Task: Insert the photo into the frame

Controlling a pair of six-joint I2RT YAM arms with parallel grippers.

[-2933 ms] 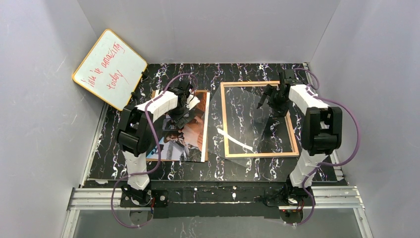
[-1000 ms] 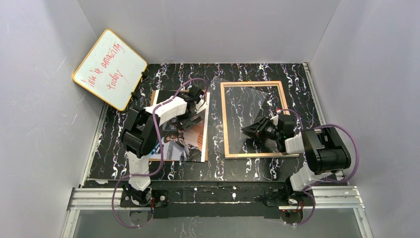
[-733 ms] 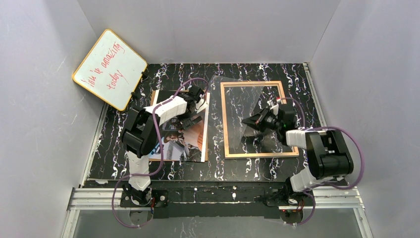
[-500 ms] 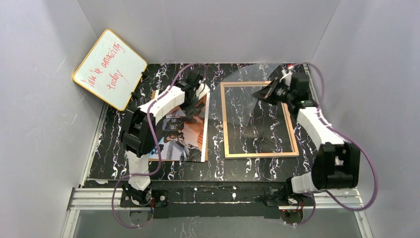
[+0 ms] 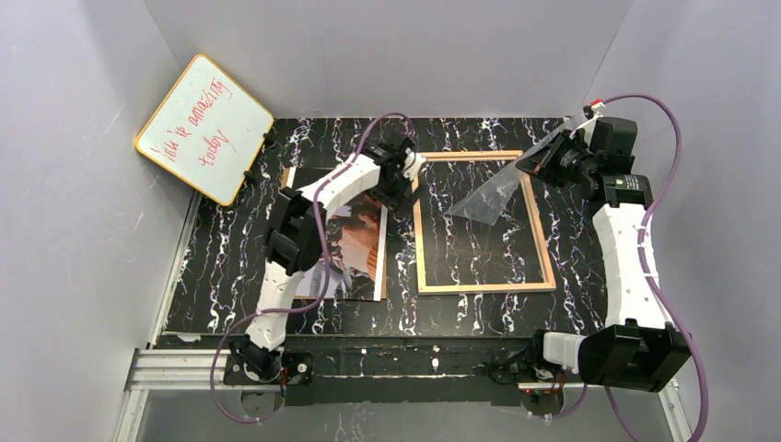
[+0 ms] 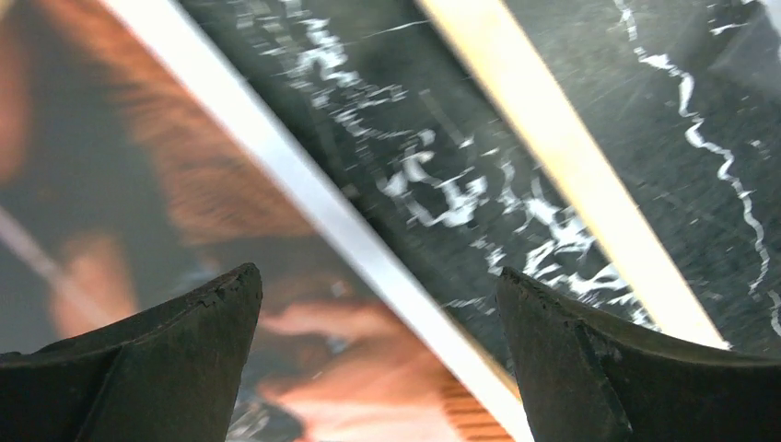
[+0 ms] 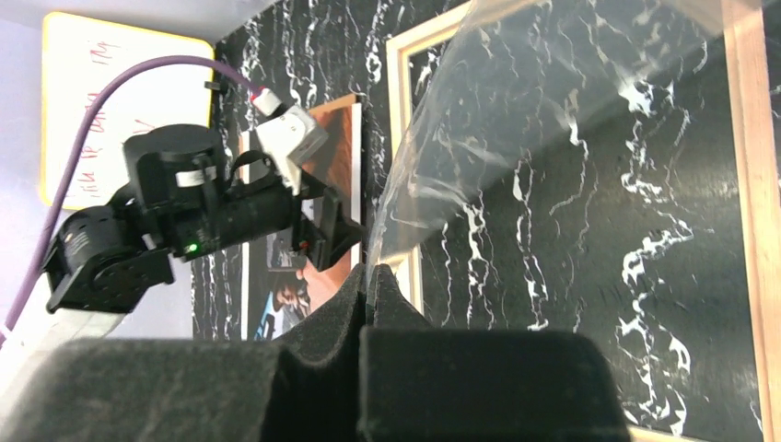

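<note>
The photo [image 5: 355, 247], dark with orange-red areas and a white border, lies flat on the table left of the frame [image 5: 483, 287]. The frame lies with its tan wood side up, and dark table shows through its opening. My left gripper [image 5: 398, 189] is open and hovers low over the photo's right edge [image 6: 313, 203], next to the frame's left rail [image 6: 562, 157]; nothing is between its fingers [image 6: 184, 350]. My right gripper [image 5: 539, 166] is raised at the frame's far right corner. It is shut on a clear plastic sheet [image 5: 488, 195] that hangs over the frame [image 7: 516, 120].
A yellow-rimmed whiteboard [image 5: 204, 129] with red writing leans in the far left corner. Grey walls close in the dark marbled table [image 5: 460, 318] on three sides. The left arm [image 7: 212, 212] stretches across the photo.
My right gripper shut on the clear sheet over the frame and swung up to the far right corner, lifting it. My left gripper slid right to the photo's right edge.
</note>
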